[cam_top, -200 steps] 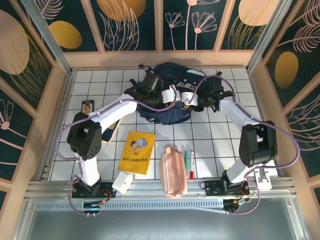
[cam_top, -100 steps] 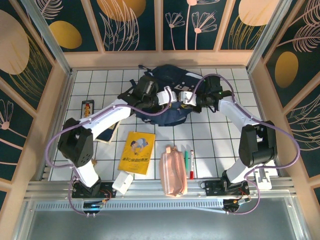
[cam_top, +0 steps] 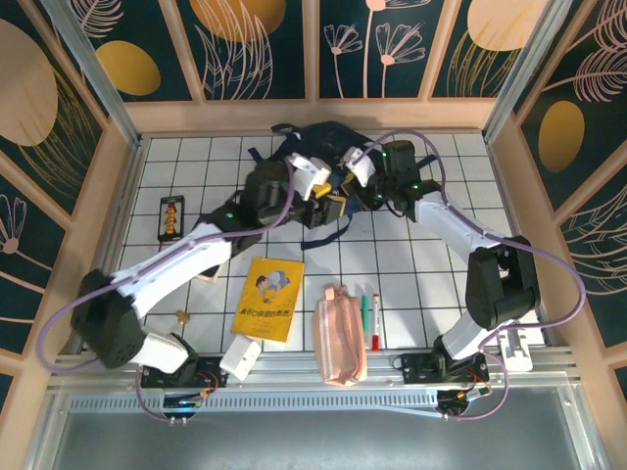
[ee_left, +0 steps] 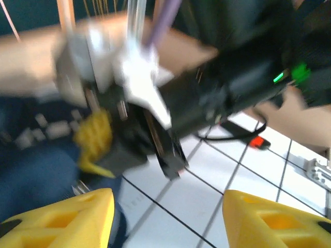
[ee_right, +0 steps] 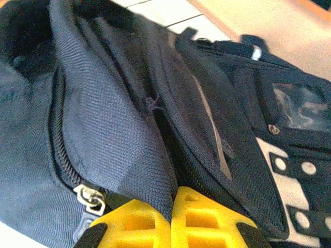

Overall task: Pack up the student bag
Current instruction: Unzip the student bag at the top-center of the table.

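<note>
I work over a white tiled table (cam_top: 411, 264) with dark grid lines, boxed in by pale wooden walls (cam_top: 93, 225) under dark teal panels painted with gold discs and pale flowers (cam_top: 255, 44). The student bag (cam_top: 323, 137), a large navy-blue fabric backpack, lies at the far middle of the table, and both of my arms meet over it. My left arm stretches long and low on a diagonal from its near-left base to the bag's near side. My right arm is bent at the near right, its forearm running back and leftward to the bag's top. My right gripper (ee_right: 171, 207) has its 2 yellow fingertips pressed together on a fold of the bag's navy cloth, just beside a metal zipper pull (ee_right: 85, 199). My left gripper (ee_left: 165, 222) is spread wide with nothing between its fingers; its view is blurred, showing tile below, blue cloth at the left and my right arm's black body close ahead. On the near tiles, well apart from the bag, lie a yellow paperback book (cam_top: 266, 299), a soft pink pencil pouch (cam_top: 339, 335), a green marker (cam_top: 363, 313) and a red pen (cam_top: 375, 321) side by side, and a small white box (cam_top: 240, 354). A small black and yellow item (cam_top: 171, 215) sits at the left; I cannot tell what it is.
</note>
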You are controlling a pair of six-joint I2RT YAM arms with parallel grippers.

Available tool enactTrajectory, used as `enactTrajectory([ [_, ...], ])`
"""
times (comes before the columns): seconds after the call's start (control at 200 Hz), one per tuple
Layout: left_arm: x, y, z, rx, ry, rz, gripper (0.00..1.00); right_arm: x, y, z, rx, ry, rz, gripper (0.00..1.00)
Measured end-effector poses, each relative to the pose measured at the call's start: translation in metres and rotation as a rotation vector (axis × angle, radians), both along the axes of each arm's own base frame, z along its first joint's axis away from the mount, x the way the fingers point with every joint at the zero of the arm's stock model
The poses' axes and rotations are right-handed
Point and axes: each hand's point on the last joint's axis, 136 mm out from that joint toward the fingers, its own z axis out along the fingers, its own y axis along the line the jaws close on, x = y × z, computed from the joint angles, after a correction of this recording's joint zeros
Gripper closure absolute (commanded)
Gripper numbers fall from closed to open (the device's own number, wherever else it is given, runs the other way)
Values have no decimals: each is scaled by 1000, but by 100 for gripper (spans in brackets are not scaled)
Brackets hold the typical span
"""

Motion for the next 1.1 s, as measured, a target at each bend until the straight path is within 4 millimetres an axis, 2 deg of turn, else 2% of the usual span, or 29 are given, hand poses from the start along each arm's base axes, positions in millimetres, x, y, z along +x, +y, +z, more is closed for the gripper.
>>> enactTrajectory([
  [0.1,7,-1,-62,49,163,61,38,9,1,8,94,53,-82,100],
  [0.17,9,4,-84,79,221,104,37,11,6,9,146,101,-97,100],
  [0.295,18,7,-83,74,225,159,38,10,15,4,210,189,-81,100],
  [0.395,28,11,-77,61,202,206,45,7,19,3,220,219,-69,100],
  [0.55,51,27,-78,48,194,310,45,3,23,3,232,239,-57,100],
  [0.696,68,29,-84,54,203,346,43,0,26,1,228,258,-62,100],
  [0.796,71,31,-85,64,200,365,53,-2,28,-2,217,266,-72,100],
  [0.961,85,46,-91,81,206,433,71,-12,35,-6,219,287,-68,100],
  [1.046,88,49,-95,84,214,445,98,-14,36,-6,220,294,-70,100],
  [1.096,88,50,-97,97,203,430,100,-14,35,-6,221,292,-72,100],
])
